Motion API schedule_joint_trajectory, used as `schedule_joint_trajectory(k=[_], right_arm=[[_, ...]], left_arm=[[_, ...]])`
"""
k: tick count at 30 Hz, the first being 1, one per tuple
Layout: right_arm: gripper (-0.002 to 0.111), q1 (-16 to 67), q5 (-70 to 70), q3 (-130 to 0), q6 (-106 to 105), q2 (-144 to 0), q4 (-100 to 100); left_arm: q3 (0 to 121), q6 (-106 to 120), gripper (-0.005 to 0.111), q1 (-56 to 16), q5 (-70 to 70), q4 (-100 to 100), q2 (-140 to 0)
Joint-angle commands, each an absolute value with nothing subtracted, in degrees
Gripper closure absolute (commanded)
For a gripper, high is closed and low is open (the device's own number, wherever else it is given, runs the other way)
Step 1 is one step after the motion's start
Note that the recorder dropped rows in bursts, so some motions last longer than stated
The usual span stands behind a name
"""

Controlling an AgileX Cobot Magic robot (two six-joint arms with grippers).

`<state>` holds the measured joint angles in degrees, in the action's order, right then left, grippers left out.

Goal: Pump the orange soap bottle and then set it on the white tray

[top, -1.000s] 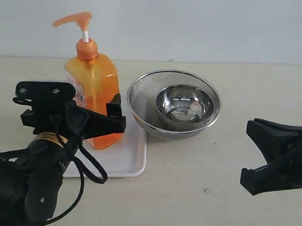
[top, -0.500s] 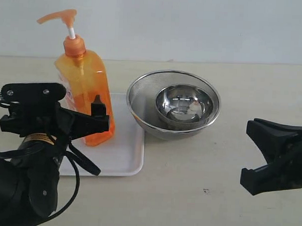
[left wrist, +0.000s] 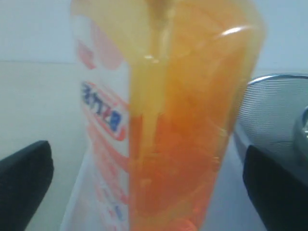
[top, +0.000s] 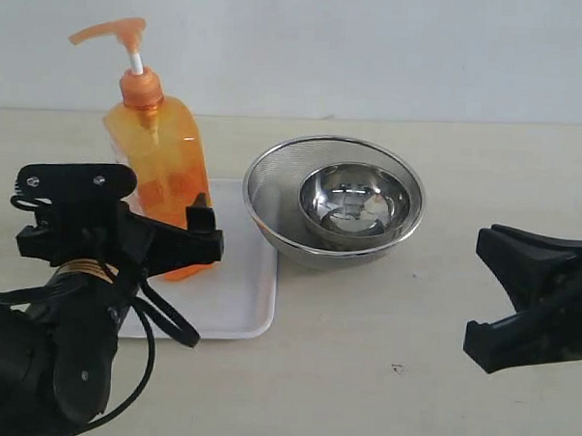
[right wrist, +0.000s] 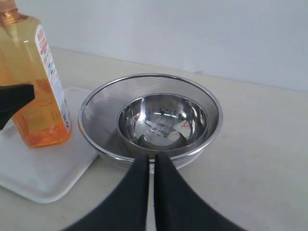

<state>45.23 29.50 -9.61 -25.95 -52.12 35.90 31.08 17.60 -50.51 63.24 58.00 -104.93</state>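
The orange soap bottle [top: 154,144] stands on the white tray [top: 239,293] at the left, its pump head up and its spout pointing left. My left gripper [top: 145,233] is in front of its lower body, open. In the left wrist view the bottle [left wrist: 183,120] fills the space between the two black fingers [left wrist: 24,178], with a gap on each side. My right gripper [top: 483,294] hangs at the right above the table, shut with nothing in it. Its fingertips [right wrist: 150,163] point toward the bowls, and the bottle [right wrist: 33,96] and tray [right wrist: 43,178] show to one side.
A steel mesh bowl [top: 273,188] with a smaller shiny steel bowl [top: 356,202] inside it stands just right of the tray, close to the bottle. Bare beige table lies in front and to the right. A pale wall runs along the back.
The bottle and my left gripper moved left over the tray, and the tray slid slightly left. In the last half second the bottle stayed put while the left gripper shifted a little right and lower.
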Motion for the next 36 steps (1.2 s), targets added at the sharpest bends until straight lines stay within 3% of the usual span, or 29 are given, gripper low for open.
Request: schedule_joint_trajectory(k=[1,36], right_arm=[[0.108,45.1,30.3,-9.3,-25.9,-51.8,35.7],[0.108,45.1,29.3,-9.3,-25.9,-51.8,35.7]], left_arm=[[31.2,11.5,-0.003,-50.5,62.9,51.0,-104.3],[35.5,12.4,-0.003,-45.8,67.5,52.1,-107.8]])
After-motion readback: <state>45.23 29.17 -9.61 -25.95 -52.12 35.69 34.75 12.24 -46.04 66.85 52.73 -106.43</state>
